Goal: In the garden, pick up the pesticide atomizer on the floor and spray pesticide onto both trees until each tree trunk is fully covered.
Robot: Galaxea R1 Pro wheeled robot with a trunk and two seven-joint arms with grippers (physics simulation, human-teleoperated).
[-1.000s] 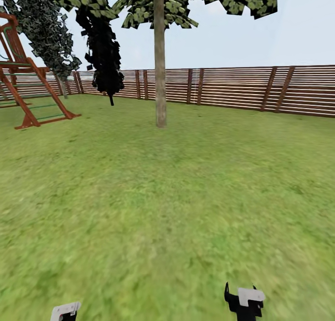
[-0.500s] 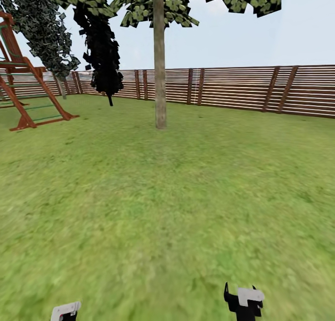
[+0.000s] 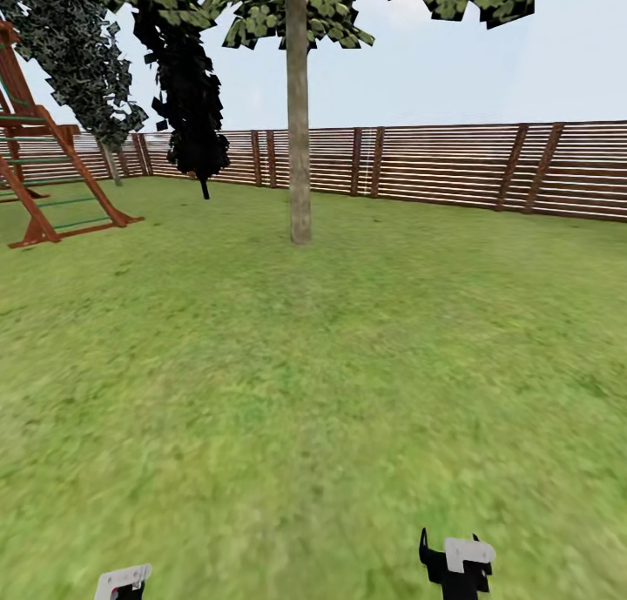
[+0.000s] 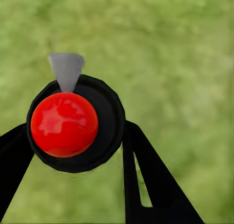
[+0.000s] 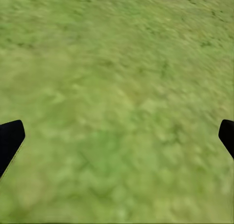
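In the left wrist view the pesticide atomizer (image 4: 65, 124) faces the camera end-on: a red top on a dark round body with a grey nozzle. My left gripper (image 4: 75, 132) is shut on it, one black finger on each side, above grass. In the head view the left gripper (image 3: 122, 582) sits at the bottom edge. A tree with a thick grey-brown trunk (image 3: 299, 138) stands straight ahead on the lawn. A second tree (image 3: 83, 56) stands far left by the fence. My right gripper (image 3: 456, 563) is open and holds nothing, with grass between its fingers (image 5: 10, 141).
A brown slatted fence (image 3: 435, 165) runs across the back. A red wooden play frame (image 3: 39, 173) stands at the left. A narrow black-leaved tree (image 3: 190, 95) stands near the fence. Open lawn (image 3: 313, 391) lies between me and the trunk.
The whole view has crept forward: the trunk sits slightly nearer and the play frame has slid toward the left edge. Both grippers hold the same pose.
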